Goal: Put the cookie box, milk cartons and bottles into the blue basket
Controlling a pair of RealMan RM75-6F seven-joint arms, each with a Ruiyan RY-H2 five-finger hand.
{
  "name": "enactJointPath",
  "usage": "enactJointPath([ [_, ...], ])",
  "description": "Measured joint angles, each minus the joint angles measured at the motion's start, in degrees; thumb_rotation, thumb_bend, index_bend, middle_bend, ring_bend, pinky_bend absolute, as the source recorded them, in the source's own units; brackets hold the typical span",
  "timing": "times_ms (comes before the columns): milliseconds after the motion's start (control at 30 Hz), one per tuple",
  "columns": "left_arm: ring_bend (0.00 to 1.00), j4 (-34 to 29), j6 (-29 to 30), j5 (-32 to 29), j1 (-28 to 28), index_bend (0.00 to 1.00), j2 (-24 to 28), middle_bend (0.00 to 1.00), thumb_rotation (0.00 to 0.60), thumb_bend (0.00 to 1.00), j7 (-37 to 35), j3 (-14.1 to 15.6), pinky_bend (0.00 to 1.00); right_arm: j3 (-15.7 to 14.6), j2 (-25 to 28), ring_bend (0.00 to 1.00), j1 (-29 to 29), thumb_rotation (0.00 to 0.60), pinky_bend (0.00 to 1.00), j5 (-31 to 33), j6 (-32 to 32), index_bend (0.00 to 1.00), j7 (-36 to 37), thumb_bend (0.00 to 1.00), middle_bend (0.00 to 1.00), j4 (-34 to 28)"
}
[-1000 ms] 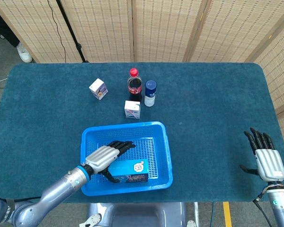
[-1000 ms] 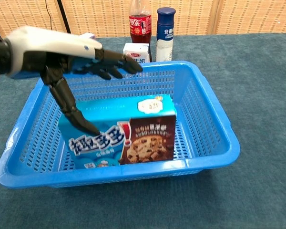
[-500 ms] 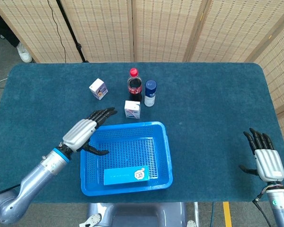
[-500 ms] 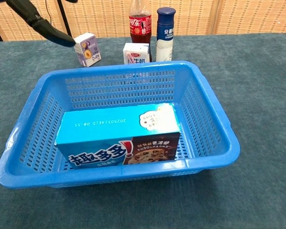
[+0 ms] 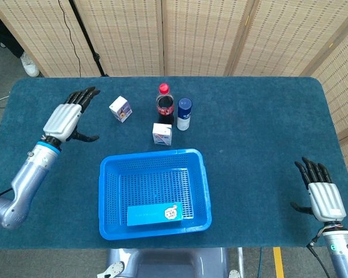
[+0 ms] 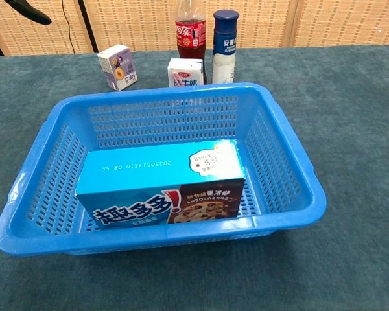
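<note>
Head view, cookie box [image 5: 155, 214]: it is lying flat inside the blue basket [image 5: 202, 179], in the lower part of it, near the front wall, with its long side running left to right.
Chest view, cookie box [image 6: 160, 185]: it is filling the near half of the basket [image 6: 282, 170] and is resting close to the near wall.
Blue basket: it is sitting on the teal table [image 5: 255, 133], a little left of the frame center and toward the bottom.
Milk cartons: one carton [image 5: 162, 134] is standing just above the basket's upper rim; the purple carton [image 5: 120, 108] is standing further to the upper left, apart from the others.
Bottles: the cola bottle [image 5: 164, 103] and the blue-capped white bottle [image 5: 184, 113] are standing upright side by side, just above the nearer carton.
Left hand [image 5: 65, 120]: it is hovering at the left of the frame, left of the purple carton, fingers spread and holding nothing.
Right hand [image 5: 323, 197]: it is staying in the lower right corner, fingers spread apart and straight, holding nothing.
</note>
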Motion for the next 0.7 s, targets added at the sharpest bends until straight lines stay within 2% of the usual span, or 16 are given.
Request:
enactJointPath([
  [333,0.00,18.55,-8.52,-10.05,-7.46,0.00,-9.60,0.00,0.600,0.04,6.60,0.26,0.00,0.36,-0.69,0.00,0.76,0.600,0.00,1.50,-1.55,0.00,-1.67,0.00,0.00,0.41],
  [700,0.00,46.42,-22.85,-20.77,-18.20,0.00,-26.66,0.00,0.600,0.04,12.53,1.55,0.00,1.13,-1.17,0.00,1.39,0.600,0.00,3.87,-3.05,0.00,-2.80,0.00,0.00,0.90],
])
